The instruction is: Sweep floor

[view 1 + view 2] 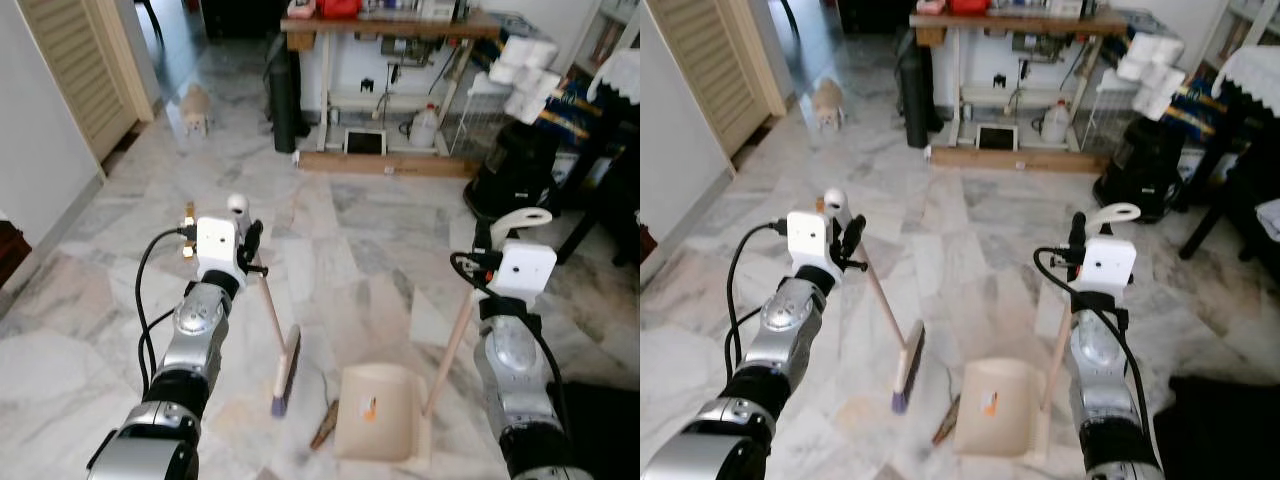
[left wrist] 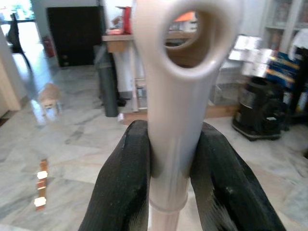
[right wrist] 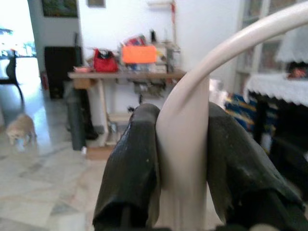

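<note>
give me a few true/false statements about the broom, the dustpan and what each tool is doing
1. The left tool is shut on the broom handle. True.
2. The right tool is open and holds nothing. False: it is shut on the dustpan handle.
3. The dustpan rests on the marble floor. True.
4. The broom head lies inside the dustpan. False: it is on the floor to the dustpan's left.
</note>
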Controlling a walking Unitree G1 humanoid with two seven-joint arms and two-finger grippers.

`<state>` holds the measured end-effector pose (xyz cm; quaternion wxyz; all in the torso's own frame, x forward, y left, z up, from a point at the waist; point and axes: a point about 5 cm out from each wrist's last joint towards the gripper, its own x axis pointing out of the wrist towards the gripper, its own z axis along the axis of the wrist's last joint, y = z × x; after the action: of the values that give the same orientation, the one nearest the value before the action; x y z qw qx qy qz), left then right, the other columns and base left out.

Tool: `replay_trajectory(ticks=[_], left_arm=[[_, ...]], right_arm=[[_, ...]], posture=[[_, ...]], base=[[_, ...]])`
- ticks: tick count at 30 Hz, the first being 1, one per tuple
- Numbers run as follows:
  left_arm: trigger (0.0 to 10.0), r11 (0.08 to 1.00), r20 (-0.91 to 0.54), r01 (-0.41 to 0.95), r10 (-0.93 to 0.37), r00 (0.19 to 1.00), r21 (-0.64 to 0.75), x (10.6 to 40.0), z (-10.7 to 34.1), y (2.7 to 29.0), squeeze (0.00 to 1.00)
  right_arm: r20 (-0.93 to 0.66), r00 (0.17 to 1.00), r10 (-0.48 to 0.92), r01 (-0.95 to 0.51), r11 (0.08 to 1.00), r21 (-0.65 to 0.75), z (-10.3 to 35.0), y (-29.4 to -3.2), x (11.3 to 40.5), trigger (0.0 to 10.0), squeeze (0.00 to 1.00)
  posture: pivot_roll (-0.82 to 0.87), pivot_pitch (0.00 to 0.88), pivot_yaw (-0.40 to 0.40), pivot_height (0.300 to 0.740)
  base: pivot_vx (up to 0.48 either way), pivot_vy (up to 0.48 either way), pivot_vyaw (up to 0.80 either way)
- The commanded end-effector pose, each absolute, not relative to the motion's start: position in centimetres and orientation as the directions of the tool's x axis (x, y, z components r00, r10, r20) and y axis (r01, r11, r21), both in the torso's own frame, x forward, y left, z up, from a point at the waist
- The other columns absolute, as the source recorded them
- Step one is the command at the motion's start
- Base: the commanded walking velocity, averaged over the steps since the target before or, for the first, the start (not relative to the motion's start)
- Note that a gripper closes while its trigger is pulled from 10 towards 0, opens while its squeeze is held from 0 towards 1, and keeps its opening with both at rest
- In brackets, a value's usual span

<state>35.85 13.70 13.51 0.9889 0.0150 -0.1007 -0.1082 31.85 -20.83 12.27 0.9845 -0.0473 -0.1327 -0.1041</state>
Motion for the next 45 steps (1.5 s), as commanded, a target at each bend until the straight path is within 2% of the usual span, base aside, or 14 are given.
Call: replay_trajectory(ticks=[1,12,23,26,37,40,45], left_arm=[[10.0,0.978,0.244,0.196,-0.207,0.947,0.07,36.0,14.6,14.2,0.0],[10.0,0.978,0.233,0.198,-0.209,0.95,0.07,35.9,14.3,14.2,0.0],[10.0,0.976,0.218,0.202,-0.214,0.952,0.077,35.4,14.0,14.7,0.0],[10.0,0.976,0.22,0.202,-0.215,0.952,0.079,35.2,14.0,14.9,0.0],[10.0,0.977,0.229,0.198,-0.21,0.951,0.072,34.8,14.2,15.4,0.0],[10.0,0.981,0.259,0.191,-0.191,0.947,0.027,34.2,15.4,15.9,0.0],[10.0,0.983,0.262,0.184,-0.173,0.949,-0.016,33.5,15.9,16.6,0.0]], right_arm=[[0.319,0.931,-0.18,0.21,0.976,-0.062,13.4,-20.6,32.3,10.0,0.0],[0.293,0.938,-0.183,0.217,0.972,-0.086,12.5,-21.2,31.9,10.0,0.0],[0.275,0.948,-0.16,0.217,0.958,-0.189,11.4,-21.5,31.6,10.0,0.0],[0.277,0.949,-0.153,0.222,0.945,-0.239,11.0,-21.4,31.4,10.0,0.0],[0.249,0.956,-0.158,0.225,0.937,-0.268,10.1,-21.3,31.6,10.0,0.0],[0.248,0.956,-0.158,0.225,0.936,-0.271,9.9,-21.3,31.5,10.0,0.0],[0.254,0.955,-0.153,0.226,0.93,-0.288,9.4,-20.7,31.4,10.0,0.0]], posture=[[0.01,0.0,0.016,0.74],[0.0,0.0,0.021,0.74],[0.0,0.002,0.038,0.74],[0.01,0.035,0.035,0.74],[0.05,0.101,0.033,0.74],[0.1,0.172,0.049,0.74],[0.11,0.195,0.057,0.74]], base=[[0.0,0.0,0.0],[0.0,0.0,0.0],[0.0,0.0,0.0],[0.0,0.0,0.0],[0.0,0.0,0.0],[0.0,0.0,0.0],[0.0,0.0,0.0]])
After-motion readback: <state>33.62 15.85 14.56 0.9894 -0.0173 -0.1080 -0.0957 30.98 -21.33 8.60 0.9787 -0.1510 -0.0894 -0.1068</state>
